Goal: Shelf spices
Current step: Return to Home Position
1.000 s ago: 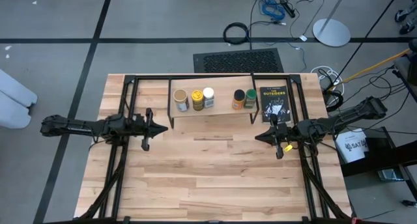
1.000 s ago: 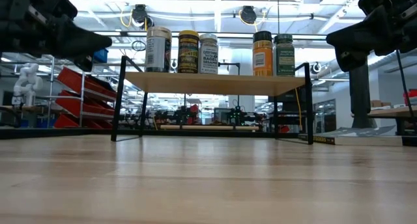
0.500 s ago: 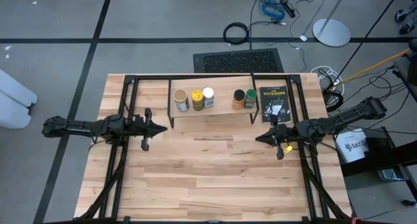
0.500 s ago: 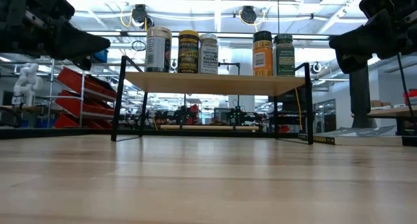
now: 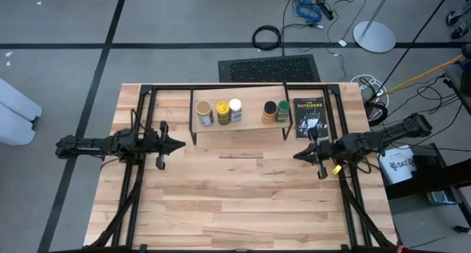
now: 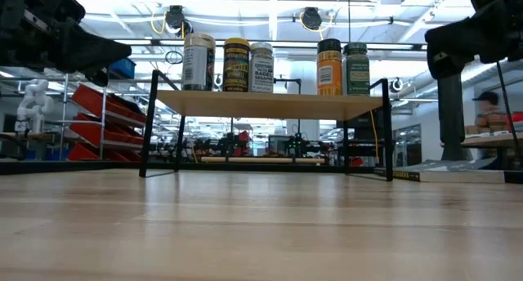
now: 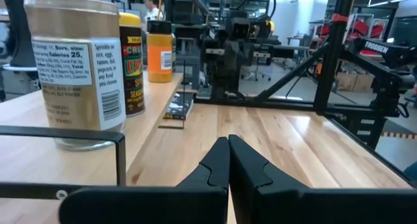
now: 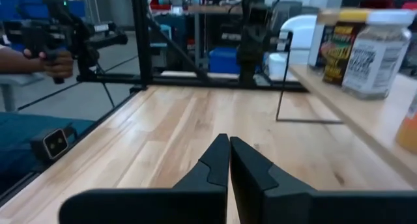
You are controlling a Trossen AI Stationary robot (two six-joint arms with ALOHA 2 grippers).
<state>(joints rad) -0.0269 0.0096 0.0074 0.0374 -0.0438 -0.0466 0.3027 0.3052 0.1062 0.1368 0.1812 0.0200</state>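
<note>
Several spice jars stand upright on their bases on the shelf (image 5: 239, 125), a light-wood board on black legs at the table's far middle: three on the left (image 5: 221, 112) and two on the right (image 5: 277, 111). The low view shows the same row (image 6: 236, 64) on the board (image 6: 270, 104). My left gripper (image 5: 181, 144) is shut, level, left of and nearer than the shelf, its fingertips (image 7: 228, 140) together. My right gripper (image 5: 296, 156) is shut, right of the shelf and nearer, with nothing between its fingertips (image 8: 229, 139).
A black book (image 5: 309, 117) lies flat right of the shelf. Black frame bars (image 5: 143, 106) run along the table's left, right and far sides. Bare tabletop (image 5: 243, 201) lies between the arms and the near edge. A person's hand (image 8: 55, 62) shows beyond the table.
Both arms have folded back a little: my left gripper toward the table's left edge, my right gripper toward the right edge. Both have stayed shut. The jars have not moved.
</note>
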